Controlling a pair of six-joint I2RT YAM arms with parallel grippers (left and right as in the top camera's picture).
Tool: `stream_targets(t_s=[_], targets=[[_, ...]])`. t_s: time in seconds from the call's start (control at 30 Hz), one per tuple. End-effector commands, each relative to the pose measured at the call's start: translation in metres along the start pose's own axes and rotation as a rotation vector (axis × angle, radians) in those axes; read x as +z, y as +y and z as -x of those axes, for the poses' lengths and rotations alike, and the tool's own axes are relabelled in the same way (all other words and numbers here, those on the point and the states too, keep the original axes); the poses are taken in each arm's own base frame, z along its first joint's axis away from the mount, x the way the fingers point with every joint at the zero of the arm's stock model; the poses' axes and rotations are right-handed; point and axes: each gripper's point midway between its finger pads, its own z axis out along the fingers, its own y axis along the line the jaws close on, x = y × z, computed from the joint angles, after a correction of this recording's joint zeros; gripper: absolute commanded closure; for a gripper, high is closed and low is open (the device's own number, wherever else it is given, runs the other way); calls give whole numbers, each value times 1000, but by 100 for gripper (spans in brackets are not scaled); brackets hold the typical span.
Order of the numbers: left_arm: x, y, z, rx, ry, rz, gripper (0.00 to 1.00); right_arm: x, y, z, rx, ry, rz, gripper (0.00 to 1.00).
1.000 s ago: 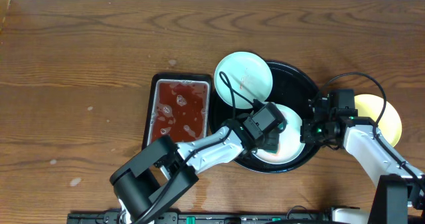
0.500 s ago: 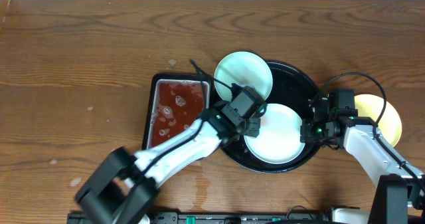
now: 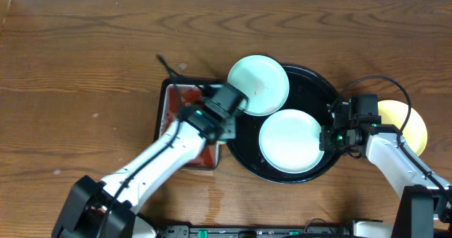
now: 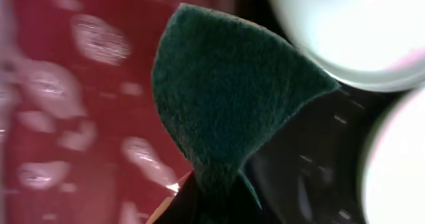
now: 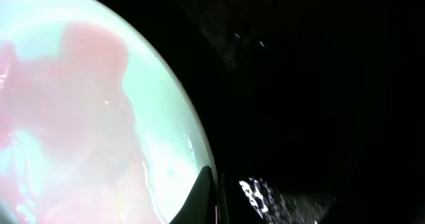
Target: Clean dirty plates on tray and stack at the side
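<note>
My left gripper [image 3: 224,105] is shut on a dark green sponge [image 4: 226,98] and hangs over the border between the red-liquid tray and the large round black tray [image 3: 314,82]. The mint-blue plate [image 3: 259,85] lies on the black tray's upper-left rim, with a small red smear. The white plate [image 3: 289,140] lies in the tray; in the right wrist view [image 5: 80,117] it shows a pink film. My right gripper [image 3: 325,140] is shut on that plate's right rim. The pale yellow plate [image 3: 413,123] lies on the table right of the tray, partly hidden by the right arm.
A small rectangular black tray of red liquid [image 3: 182,111] sits just left of the round tray, partly under my left arm. The wooden table [image 3: 85,68] stretches to the left and back. The right arm's cable loops above the yellow plate.
My left gripper has moved with the sponge from the white plate leftward to the edge of the red-liquid tray. The white plate is now uncovered. The right arm has not moved.
</note>
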Motion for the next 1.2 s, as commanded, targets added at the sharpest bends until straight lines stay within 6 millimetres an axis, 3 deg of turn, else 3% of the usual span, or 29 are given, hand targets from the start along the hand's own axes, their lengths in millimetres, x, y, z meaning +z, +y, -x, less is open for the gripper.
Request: stream_targets(t_s=[0.0, 0.17, 0.33, 0.47, 0.77, 1.17], targets=[[-1, 30, 13, -16, -15, 57, 93, -7, 10, 4, -36, -31, 44, 99], [5, 56, 18, -63, 16, 52, 92, -29, 15, 22, -64, -131, 38, 99], [15, 82, 18, -129, 30, 65, 93, -62, 0, 36, -51, -238, -95, 99], [23, 78, 18, -107, 42, -29, 93, -83, -5, 40, -14, -290, -151, 99], [30, 86, 11, -116, 54, -21, 93, -129, 1, 59, -25, -342, -246, 99], [39, 88, 1, -111, 88, -9, 92, -164, 23, 74, -222, -448, -579, 99]])
